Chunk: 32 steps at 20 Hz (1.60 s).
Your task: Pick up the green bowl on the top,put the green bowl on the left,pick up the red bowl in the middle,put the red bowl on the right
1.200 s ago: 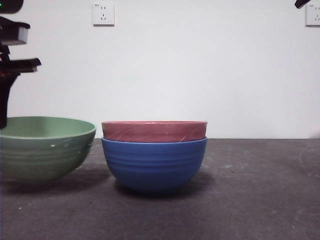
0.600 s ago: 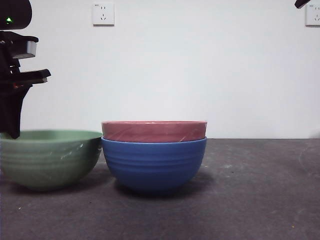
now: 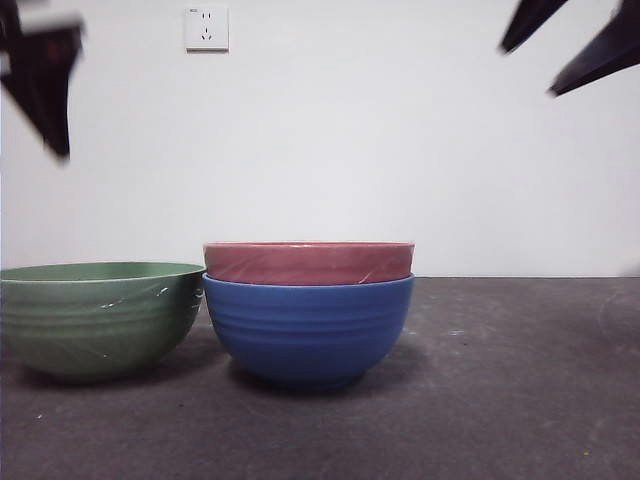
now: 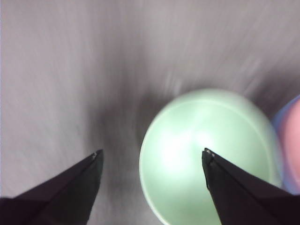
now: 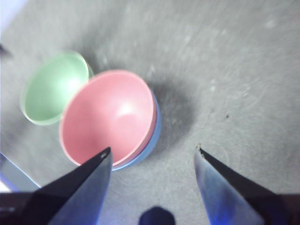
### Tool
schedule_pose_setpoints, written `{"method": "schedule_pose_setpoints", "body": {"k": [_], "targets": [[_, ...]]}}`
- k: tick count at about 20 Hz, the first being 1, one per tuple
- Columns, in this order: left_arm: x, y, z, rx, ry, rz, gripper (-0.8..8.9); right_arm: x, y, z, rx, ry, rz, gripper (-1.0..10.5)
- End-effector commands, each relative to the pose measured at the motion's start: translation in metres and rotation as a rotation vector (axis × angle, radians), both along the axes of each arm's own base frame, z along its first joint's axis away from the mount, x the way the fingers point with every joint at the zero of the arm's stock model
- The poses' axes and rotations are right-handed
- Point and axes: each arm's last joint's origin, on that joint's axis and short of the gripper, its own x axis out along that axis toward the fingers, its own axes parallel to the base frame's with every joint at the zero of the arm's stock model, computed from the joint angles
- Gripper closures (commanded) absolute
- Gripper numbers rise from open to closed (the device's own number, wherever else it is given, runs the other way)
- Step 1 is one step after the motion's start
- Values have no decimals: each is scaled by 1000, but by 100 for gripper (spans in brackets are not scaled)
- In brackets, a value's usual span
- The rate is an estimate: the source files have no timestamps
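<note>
Front view: the green bowl (image 3: pixel 98 318) sits on the desk (image 3: pixel 500 390) at the left, its rim just beside the blue bowl (image 3: pixel 308 328), possibly touching. The red bowl (image 3: pixel 308 262) is nested in the blue one, only its top band showing. A dark blurred gripper tip hangs high at the top left, another at the top right; both are well clear of the bowls.

Left wrist view: the left gripper (image 4: pixel 152 157) is spread wide and empty, above the green bowl (image 4: pixel 211 154), holding nothing (picture smeared).

Right wrist view: the right gripper (image 5: pixel 152 151) is spread and empty, high over the desk, with the red bowl (image 5: pixel 108 115) below and to one side of its gap.

Step in hand, as I judge it: the green bowl looks placed, so the red bowl is next. To do it well, bring one jaw inside the red rim and one outside, on the side away from the green bowl. Pinch only the red wall (the blue rim sits just beneath it) and lift straight up, so the blue bowl is not dragged along.
</note>
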Motion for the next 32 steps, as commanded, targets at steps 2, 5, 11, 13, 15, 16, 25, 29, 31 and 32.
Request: {"method": "schedule_pose_setpoints", "body": {"k": [2,5,11,13,15,16,25,29,31,32], "targets": [[-33,5,40,-43,-150,-5,460,18,40,-9,-140,48,51,653],[-62,11,67,-80,-273,-11,464,35,73,-23,-242,73,83,660],[-84,16,77,-90,-334,-21,468,64,105,-74,-348,146,85,667],[-83,16,75,-86,-315,-21,468,70,108,-84,-360,165,87,673],[-83,16,75,-86,-313,-21,468,72,109,-89,-368,173,92,800],[-83,16,75,-86,-313,-21,468,72,110,-89,-365,169,95,858],[-83,16,74,-85,-307,-21,468,76,112,-87,-336,127,89,963],[-83,16,74,-84,-305,-21,468,78,114,-79,-314,103,80,963],[-83,16,74,-84,-305,-21,468,79,115,-68,-295,75,76,963],[-83,16,74,-84,-305,-21,468,79,115,-62,-282,58,74,963]]}}
